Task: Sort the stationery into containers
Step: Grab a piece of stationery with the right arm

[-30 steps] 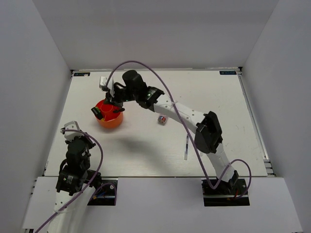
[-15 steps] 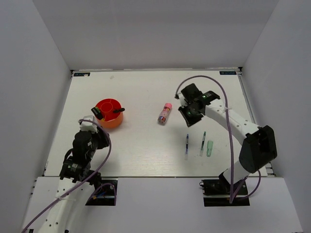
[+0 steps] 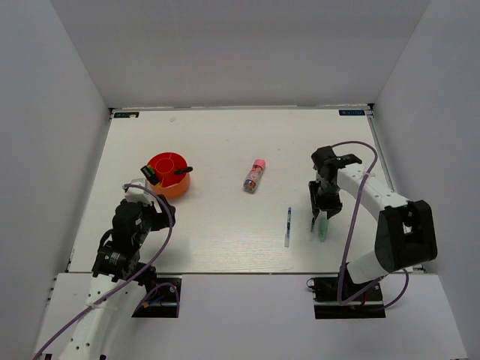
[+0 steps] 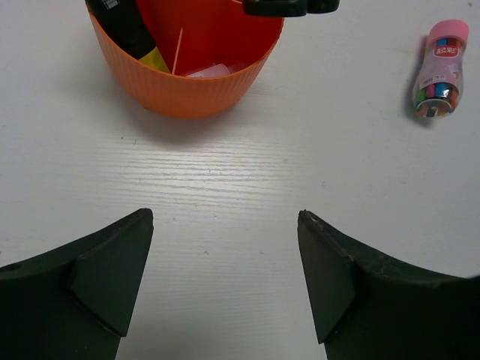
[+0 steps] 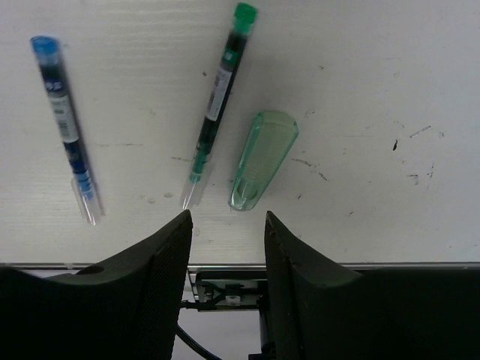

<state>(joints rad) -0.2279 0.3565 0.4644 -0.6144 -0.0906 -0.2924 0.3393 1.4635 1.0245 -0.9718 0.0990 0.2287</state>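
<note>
The round red-orange container (image 3: 169,180) stands at the left, and shows in the left wrist view (image 4: 187,75) with a black highlighter (image 4: 127,30) and a black scissors handle (image 4: 289,6) in it. My left gripper (image 4: 225,219) sits just in front of it, open and empty, also seen from above (image 3: 152,214). The pink-capped tube of colouring sticks lies mid-table. My right gripper (image 5: 226,217) hovers open over a green pen (image 5: 219,97) and a pale-green cap (image 5: 261,159), holding nothing. A blue pen (image 5: 66,127) lies to their left.
White walls enclose the table on three sides. The near table edge (image 5: 240,264) runs just under my right gripper's fingers, with the arm mount below it. The blue pen (image 3: 288,226) and the cap (image 3: 323,229) lie close to that edge.
My right arm has swung from the container to the right side, over the green pen and cap, and its jaws have opened. My left gripper moved toward the container and opened wide.
</note>
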